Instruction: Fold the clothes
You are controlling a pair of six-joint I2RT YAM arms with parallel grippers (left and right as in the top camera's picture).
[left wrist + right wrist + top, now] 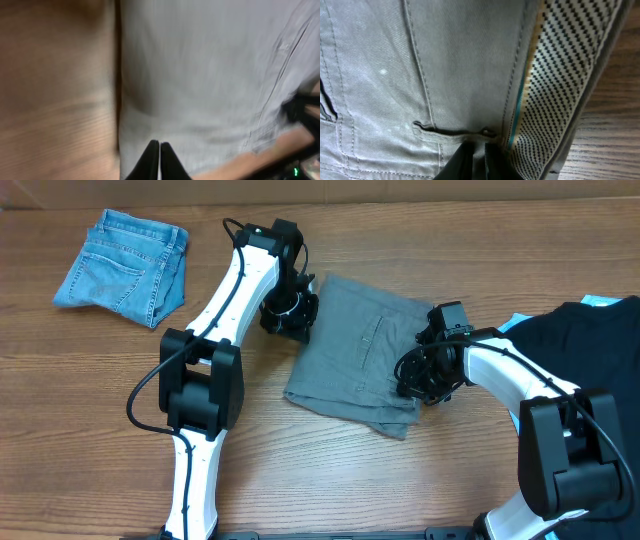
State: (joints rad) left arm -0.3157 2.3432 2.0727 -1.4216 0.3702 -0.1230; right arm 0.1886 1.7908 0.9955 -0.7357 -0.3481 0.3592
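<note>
The grey shorts [360,345] lie folded in the middle of the wooden table. My left gripper [292,315] is at their upper left edge. In the left wrist view its fingers [160,146] are shut, with their tips over the grey cloth [210,75]. My right gripper [425,380] is at the shorts' right edge. In the right wrist view its fingers [479,148] are pinched on grey fabric [460,65] just below a belt loop, beside the patterned waistband lining [560,75].
Folded blue denim shorts [125,265] lie at the back left. A black garment [590,340] lies at the right edge, behind my right arm, with something pale blue [600,302] sticking out at its top.
</note>
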